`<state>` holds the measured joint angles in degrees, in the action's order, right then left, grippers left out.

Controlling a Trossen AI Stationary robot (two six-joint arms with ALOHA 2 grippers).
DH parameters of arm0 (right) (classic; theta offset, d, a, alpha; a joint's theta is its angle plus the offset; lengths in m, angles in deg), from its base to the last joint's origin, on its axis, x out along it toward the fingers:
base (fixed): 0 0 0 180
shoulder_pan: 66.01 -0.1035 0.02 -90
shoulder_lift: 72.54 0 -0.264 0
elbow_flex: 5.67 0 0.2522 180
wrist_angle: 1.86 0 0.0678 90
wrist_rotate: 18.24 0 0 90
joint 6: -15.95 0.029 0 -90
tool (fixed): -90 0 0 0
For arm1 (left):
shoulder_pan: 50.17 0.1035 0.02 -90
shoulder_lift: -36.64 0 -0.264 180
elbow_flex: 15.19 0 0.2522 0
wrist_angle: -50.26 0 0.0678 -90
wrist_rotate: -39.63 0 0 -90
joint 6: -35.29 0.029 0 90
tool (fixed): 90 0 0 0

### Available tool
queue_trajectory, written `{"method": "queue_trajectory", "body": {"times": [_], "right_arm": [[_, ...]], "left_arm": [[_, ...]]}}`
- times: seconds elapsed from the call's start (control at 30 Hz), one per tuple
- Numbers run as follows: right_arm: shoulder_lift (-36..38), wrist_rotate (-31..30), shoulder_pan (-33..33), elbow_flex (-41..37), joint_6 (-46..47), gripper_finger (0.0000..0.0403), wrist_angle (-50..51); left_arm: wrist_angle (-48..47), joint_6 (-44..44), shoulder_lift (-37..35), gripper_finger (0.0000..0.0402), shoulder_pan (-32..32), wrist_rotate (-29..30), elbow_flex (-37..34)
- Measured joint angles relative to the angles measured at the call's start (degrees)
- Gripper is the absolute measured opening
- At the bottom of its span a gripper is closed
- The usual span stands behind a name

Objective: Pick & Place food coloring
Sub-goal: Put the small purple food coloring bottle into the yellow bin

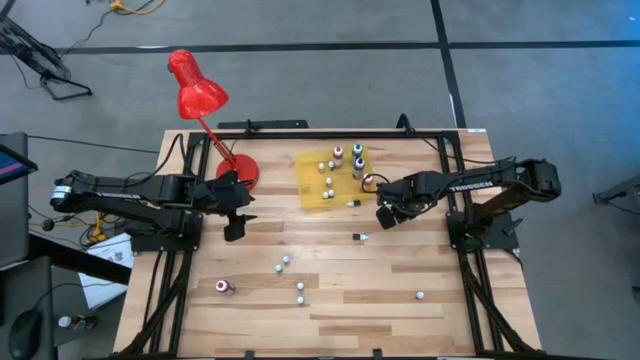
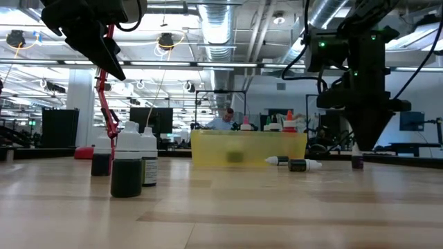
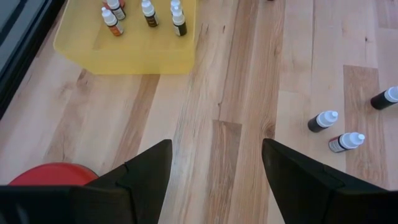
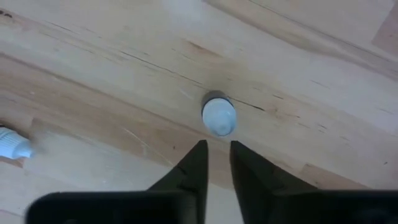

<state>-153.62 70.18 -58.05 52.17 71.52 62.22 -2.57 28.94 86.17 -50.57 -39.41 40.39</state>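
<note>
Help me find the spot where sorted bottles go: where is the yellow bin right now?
In the high view the yellow bin lies at the table's far middle, between the red lamp base and the right tool.

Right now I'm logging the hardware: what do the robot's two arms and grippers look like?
Both arms are dark, jointed, on black frames. The right arm bears pale lettering and green indicator lights; each gripper has two dark tapered fingers. Black cables run behind the left arm.
</note>
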Motion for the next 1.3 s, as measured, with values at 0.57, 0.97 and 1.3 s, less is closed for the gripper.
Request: {"method": "queue_trajectory", "body": {"times": [0.57,0.97,1.3], "right_arm": [[0.0,-2.1,3.5,0.0,-2.0,0.0181,-2.4],[-8.7,1.7,3.9,-0.1,-4.9,0.0093,-3.1],[-8.4,1.6,3.8,2.3,-7.1,0.0105,-3.3]], "left_arm": [[0.0,0.7,0.0,0.0242,0.0,0.0,0.0],[0.0,1.2,0.0,0.0242,0.0,0.3,0.0],[0.0,1.2,0.0,0.0242,0.0,0.4,0.0]]}}
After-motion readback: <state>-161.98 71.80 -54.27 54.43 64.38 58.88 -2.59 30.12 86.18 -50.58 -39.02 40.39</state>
